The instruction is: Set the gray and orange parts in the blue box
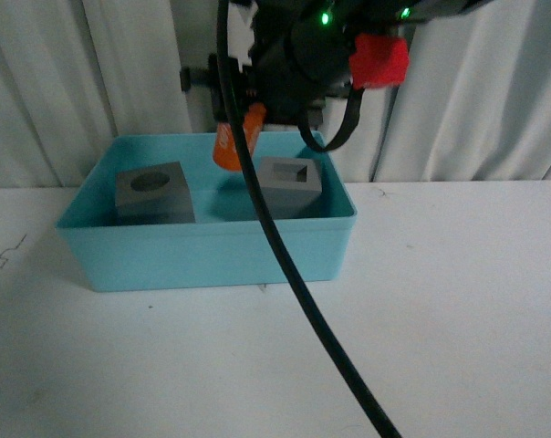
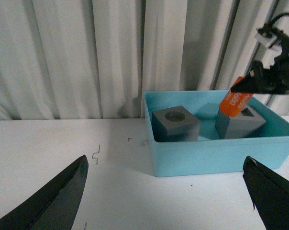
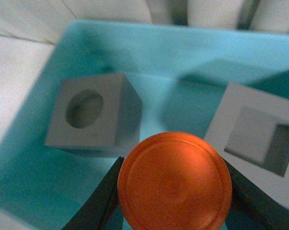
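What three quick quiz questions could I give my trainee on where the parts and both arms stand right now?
1. True or false: both gray cubes already sit inside the blue box.
2. Which arm holds the orange cylinder? A) left B) right C) neither
3. Fill in: the cube with the round hole sits on the robot's ____ side of the cube with the square hole.

Key
1. True.
2. B: the right gripper is shut on the cylinder above the box, while the left gripper is open over the table, holding nothing.
3. left.
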Robot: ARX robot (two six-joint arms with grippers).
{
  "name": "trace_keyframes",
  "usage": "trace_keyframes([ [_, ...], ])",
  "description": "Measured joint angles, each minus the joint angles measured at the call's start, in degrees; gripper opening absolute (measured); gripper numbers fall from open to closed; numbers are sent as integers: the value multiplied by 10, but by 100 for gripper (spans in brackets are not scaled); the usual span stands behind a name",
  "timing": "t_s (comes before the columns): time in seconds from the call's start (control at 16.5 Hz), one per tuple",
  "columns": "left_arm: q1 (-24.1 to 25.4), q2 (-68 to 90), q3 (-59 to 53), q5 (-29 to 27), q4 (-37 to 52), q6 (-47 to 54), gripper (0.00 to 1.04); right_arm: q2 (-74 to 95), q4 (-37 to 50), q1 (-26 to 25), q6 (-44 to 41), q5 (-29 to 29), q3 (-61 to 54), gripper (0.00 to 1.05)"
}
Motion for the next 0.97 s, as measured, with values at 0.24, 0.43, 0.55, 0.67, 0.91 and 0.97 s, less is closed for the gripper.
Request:
trace_keyframes([
  [0.24,0,0,0,0,0,0,98,54,-6,13,42,24,12,48],
  [0.43,0,0,0,0,0,0,98,64,-9,27,50,37,42,48],
  [0.55,0,0,0,0,0,0,98,88,-23,31,55,50,62,48],
  [0.67,0,0,0,0,0,0,98,112,-33,31,62,61,71,48],
  [0.91,0,0,0,0,0,0,98,136,-44,38,66,75,103,48],
  [0.97,0,0,0,0,0,0,98,137,-42,38,66,76,105,49],
])
